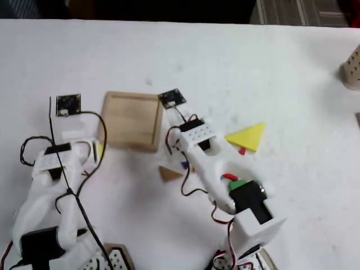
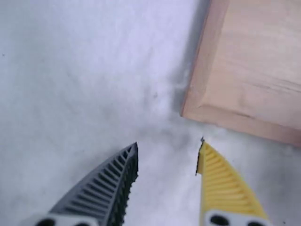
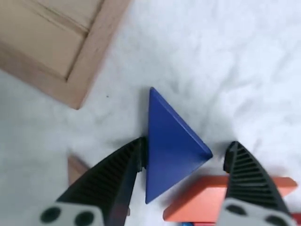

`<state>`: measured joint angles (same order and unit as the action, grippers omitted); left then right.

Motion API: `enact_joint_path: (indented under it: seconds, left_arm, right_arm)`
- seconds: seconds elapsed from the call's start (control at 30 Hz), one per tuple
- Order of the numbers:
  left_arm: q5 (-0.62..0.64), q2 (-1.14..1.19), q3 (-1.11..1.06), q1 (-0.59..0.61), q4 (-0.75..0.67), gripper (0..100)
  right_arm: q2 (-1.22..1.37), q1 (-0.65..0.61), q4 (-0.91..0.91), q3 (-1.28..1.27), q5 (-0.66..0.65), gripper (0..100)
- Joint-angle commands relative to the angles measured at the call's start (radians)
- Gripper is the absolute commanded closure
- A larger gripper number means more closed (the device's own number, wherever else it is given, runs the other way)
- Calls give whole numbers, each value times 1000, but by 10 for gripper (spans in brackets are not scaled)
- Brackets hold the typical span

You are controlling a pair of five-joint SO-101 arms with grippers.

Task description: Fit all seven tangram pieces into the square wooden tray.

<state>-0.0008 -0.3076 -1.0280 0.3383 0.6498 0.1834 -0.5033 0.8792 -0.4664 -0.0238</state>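
The right gripper stands wide open, its ribbed black fingers on either side of a smooth blue triangle lying flat, with one finger touching its edge. An orange piece lies just beside. The left gripper, spread and empty, hangs by a corner of the pale wooden tray, around the middle of the white table. A yellow triangle lies nearer the right edge.

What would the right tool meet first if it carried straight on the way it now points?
Most likely the blue triangle, which lies between the open fingers of the right tool; depth is hard to judge, so this is a best reading.
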Motion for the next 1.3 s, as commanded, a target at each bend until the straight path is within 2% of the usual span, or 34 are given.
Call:
enact_joint_path:
  seconds: [0.0,0.2,0.47,0.8,1.07,1.27]
  left_arm:
    - [-8,-44,6,4,-14,770]
    - [-8,-44,6,4,-14,770]
    - [-8,-44,6,4,-14,770]
    - [-8,-44,6,4,-14,770]
    - [-8,-44,6,4,-14,770]
    - [-8,-44,6,4,-14,770]
  right_arm:
    - [-4,5,-27,41,3,737]
    - [-10,4,-22,41,3,743]
    - [-10,5,-64,38,11,859]
    - [-15,13,-56,40,11,861]
    - [-139,15,33,34,11,861]
    - [-156,41,28,25,11,861]
